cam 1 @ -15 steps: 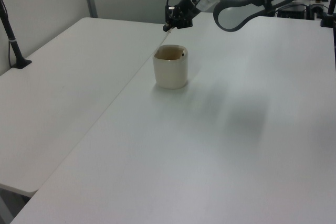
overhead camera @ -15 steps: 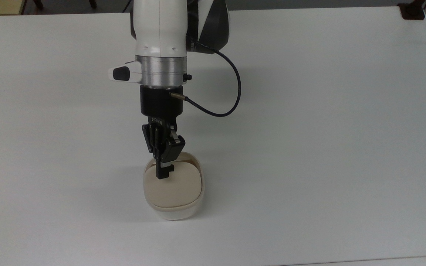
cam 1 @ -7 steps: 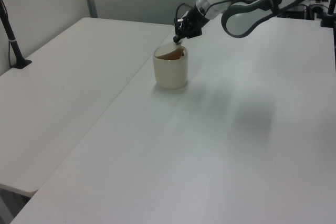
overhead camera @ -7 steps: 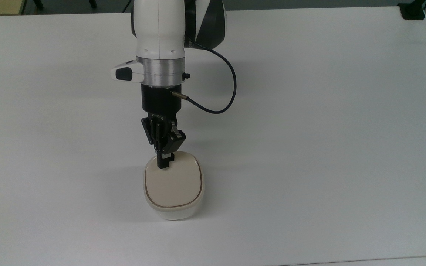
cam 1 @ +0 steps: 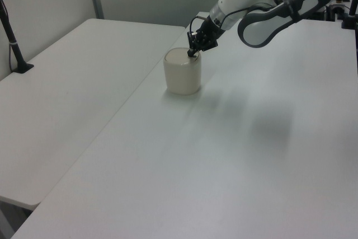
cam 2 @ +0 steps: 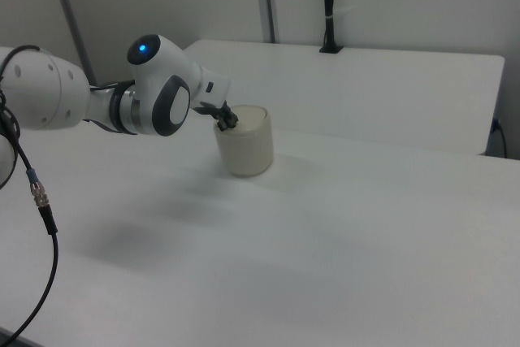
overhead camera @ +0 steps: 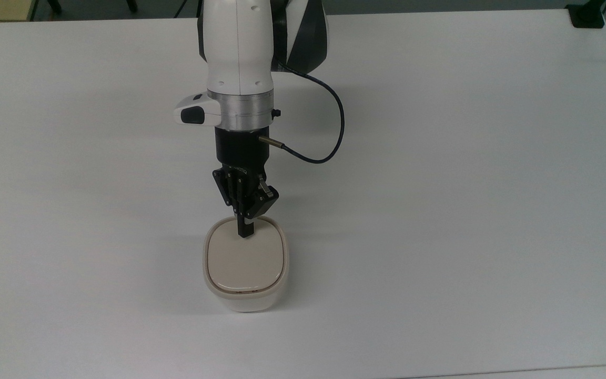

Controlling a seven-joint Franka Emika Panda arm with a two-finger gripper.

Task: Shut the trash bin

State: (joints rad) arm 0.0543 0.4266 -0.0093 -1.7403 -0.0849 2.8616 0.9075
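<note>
Bin point(overhead camera: 245, 295) sits on the white table point(overhead camera: 466, 184), near the lower middle of the top view, close to one table edge. Small cream-white plastic tub, rounded-square outline, smooth matte walls with a slight sheen. Beige flat lid point(overhead camera: 245, 263) lies down flush inside the rim, a thin dark seam running round it; lid surface plain and smooth, faint glare near its lower edge in the top view. In the left view the trash bin point(cam 1: 182, 74) stands at the seam where two white tabletops meet. In the right view it point(cam 2: 244, 145) reads as a squat rounded cup shape, lid level on top.

Gripper point(overhead camera: 245, 233) black, hard plastic and metal, linkage fingers drawn together into one narrow tip, clenched with nothing between them. Tip presses on the lid's far edge in the top view, touching it. Left view has the gripper point(cam 1: 192, 53) at the bin's top far-right corner; right view puts the gripper point(cam 2: 229, 122) at the bin's top left rim.

Arm point(overhead camera: 237, 58) glossy white shell with a brushed silver ring and black wrist section. Thin black cable point(overhead camera: 334, 137) loops out to the top view's right of the wrist. Table matte white, flat, soft shadows under the arm.
</note>
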